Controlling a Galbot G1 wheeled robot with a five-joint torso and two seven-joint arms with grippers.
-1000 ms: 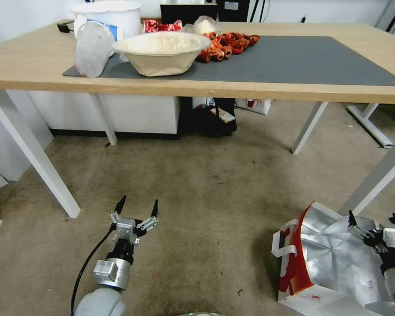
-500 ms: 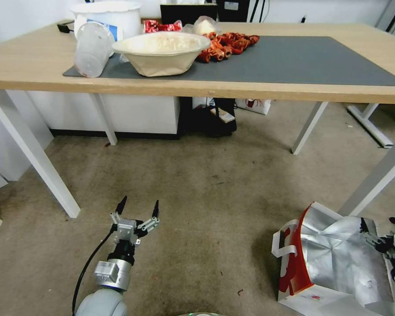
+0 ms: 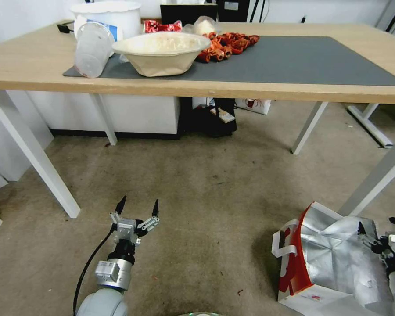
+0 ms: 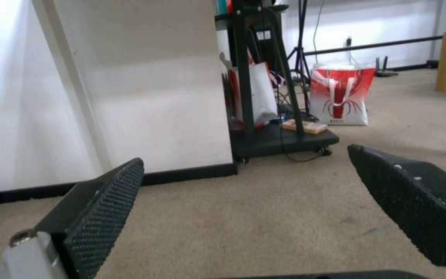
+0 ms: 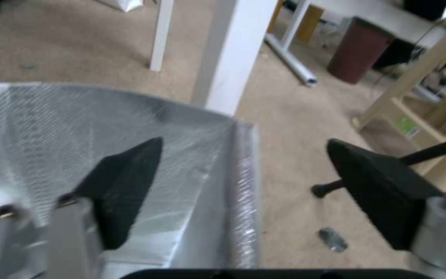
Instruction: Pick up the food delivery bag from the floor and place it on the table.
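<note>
The food delivery bag (image 3: 329,263) stands on the carpet at lower right, its mouth open and silver foil lining showing, with a red side and a white strap handle (image 3: 281,245). My right gripper (image 3: 382,224) is closing at the bag's right-hand rim. In the right wrist view the gripper (image 5: 244,142) straddles the foil rim (image 5: 241,170), one finger inside the bag (image 5: 78,124) and one outside. My left gripper (image 3: 139,202) hangs open and empty over bare carpet at lower left. The table (image 3: 30,66) with its dark grey mat (image 3: 294,57) spans the top.
On the table's left half stand a paper bowl (image 3: 161,52), a tipped clear cup (image 3: 92,48), a white bucket (image 3: 107,15) and red wrapped items (image 3: 228,44). White table legs (image 3: 35,162) (image 3: 375,180) flank the floor space. Another red-and-white bag (image 4: 340,95) sits beyond a black cart (image 4: 280,135).
My right gripper has shifted right and lower, from over the bag's foil interior to its right-hand rim. The left arm and the bag have stayed put.
</note>
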